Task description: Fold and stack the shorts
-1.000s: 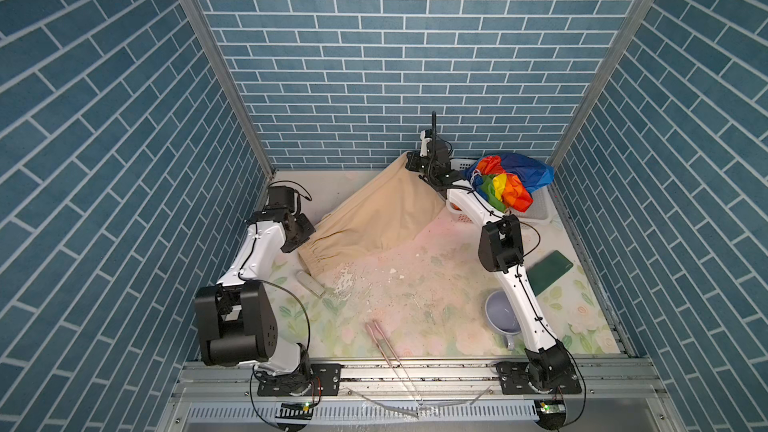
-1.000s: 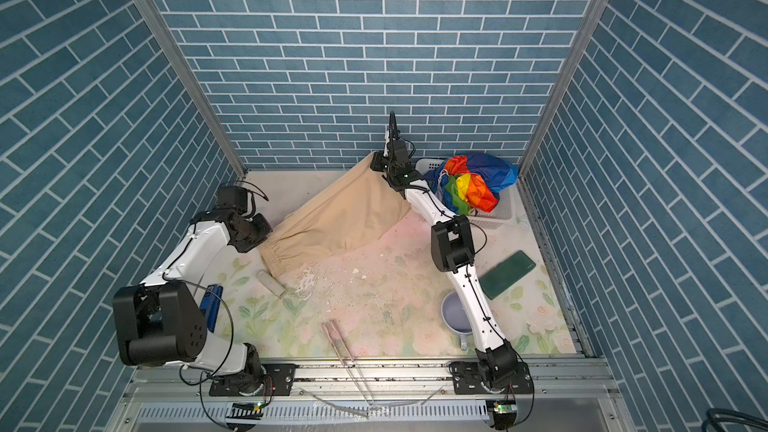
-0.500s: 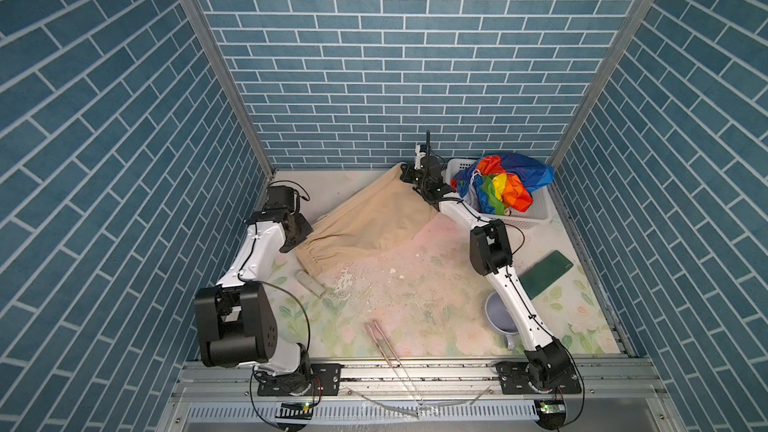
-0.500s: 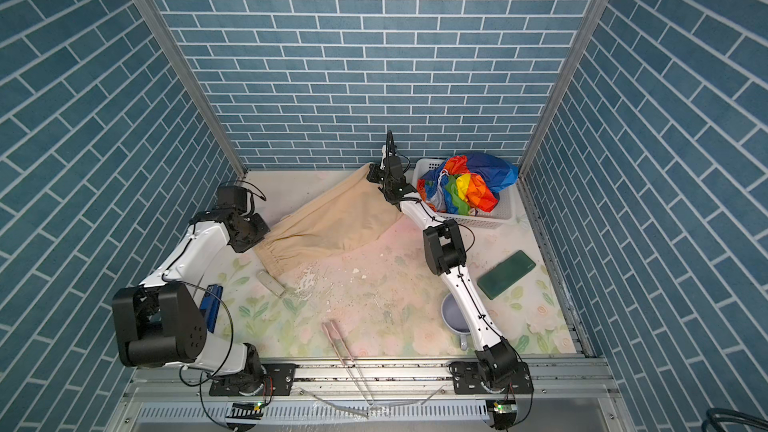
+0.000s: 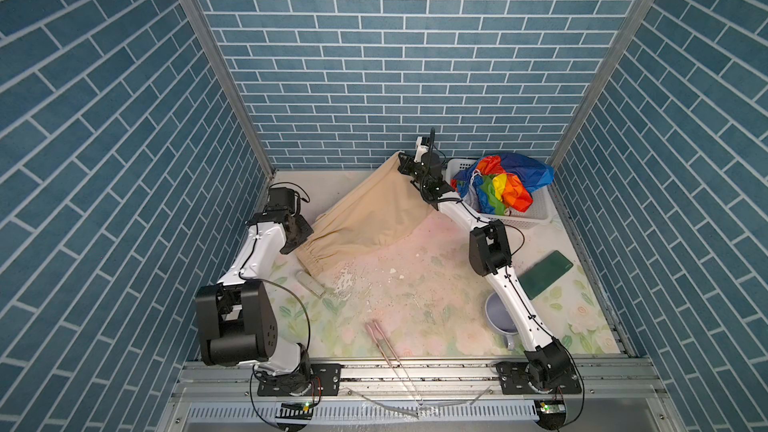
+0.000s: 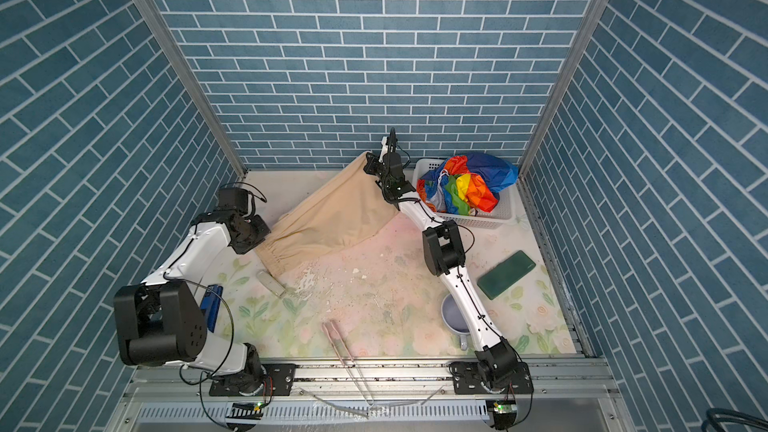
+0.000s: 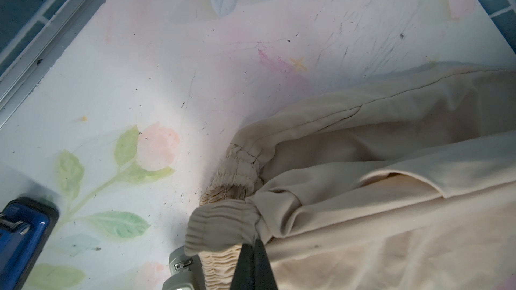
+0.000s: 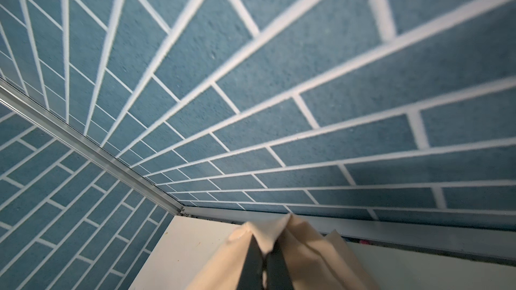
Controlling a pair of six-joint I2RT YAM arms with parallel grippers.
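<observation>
My left tool is clamped shut on the gathered elastic waistband of the beige shorts, low over the table at about 9 o'clock. My right tool pinches a corner at the opposite end of the same pair, raised off the table close to the back wall at 12 o'clock. In both top views the cloth slants taut between the two tools, its lower edge resting on the table. The rainbow-striped shorts lie crumpled in the white basket at 1 o'clock, just beside the right tool.
</observation>
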